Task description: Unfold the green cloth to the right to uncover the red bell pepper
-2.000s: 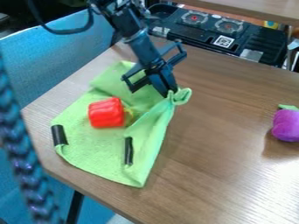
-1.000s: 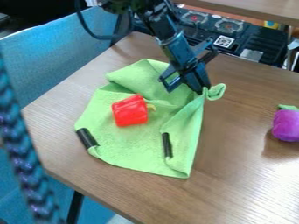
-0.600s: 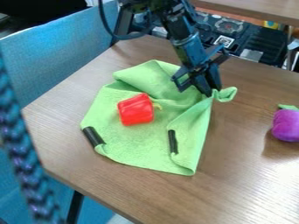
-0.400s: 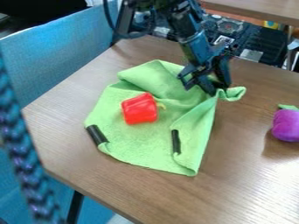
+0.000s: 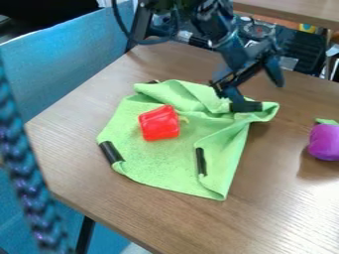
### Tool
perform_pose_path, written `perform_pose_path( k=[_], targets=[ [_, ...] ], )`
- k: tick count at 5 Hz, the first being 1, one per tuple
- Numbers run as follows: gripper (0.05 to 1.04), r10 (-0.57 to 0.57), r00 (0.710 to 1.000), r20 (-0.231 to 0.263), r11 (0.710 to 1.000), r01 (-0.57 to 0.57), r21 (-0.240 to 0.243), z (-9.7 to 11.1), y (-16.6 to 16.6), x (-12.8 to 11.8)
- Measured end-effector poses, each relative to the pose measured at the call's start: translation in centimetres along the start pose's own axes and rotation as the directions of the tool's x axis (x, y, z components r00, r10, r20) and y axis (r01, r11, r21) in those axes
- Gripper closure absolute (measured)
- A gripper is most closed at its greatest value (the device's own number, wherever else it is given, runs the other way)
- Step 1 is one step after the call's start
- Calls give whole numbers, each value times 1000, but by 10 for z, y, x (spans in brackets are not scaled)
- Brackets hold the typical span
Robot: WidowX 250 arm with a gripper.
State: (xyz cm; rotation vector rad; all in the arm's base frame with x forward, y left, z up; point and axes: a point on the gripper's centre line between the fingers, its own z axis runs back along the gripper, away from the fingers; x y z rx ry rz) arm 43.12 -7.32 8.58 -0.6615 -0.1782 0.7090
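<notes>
The gripper [image 5: 256, 92] hangs over the far right part of a green cloth [image 5: 155, 158], its two fingers spread well apart with nothing pinched between them. One finger comes down at the cloth, close beside a black band [image 5: 246, 106] that wraps the far right corner; whether it touches cannot be told. The other finger is up and out to the right, over the wooden table [image 5: 285, 193].

The cloth lies on the table, rumpled along its far side, with its right side folded inward. A red toy pepper [image 5: 159, 124] lies tipped over on it, left of the gripper, its yellow-green stem [image 5: 183, 119] pointing right. Two more black pieces sit nearer the camera, one at the left corner [image 5: 110, 152] and one on the right fold [image 5: 200, 161].

Well apart, at the right edge of the view, is a purple toy [image 5: 324, 142] with a green leaf [image 5: 326, 121]. Behind the table is a dark panel [image 5: 301, 49], and to the left, blue fabric [image 5: 73, 57].
</notes>
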Motion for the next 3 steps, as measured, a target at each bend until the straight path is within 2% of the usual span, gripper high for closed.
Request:
perform_pose_path(
  k=[1,2,3],
  targets=[
    [80,-32,999,-19,999,32,-5,1,1,-6],
    [83,-125,992,25,992,125,-7,29,-3,-17],
    [83,-205,966,156,979,199,53,104,19,-26]
  ],
)
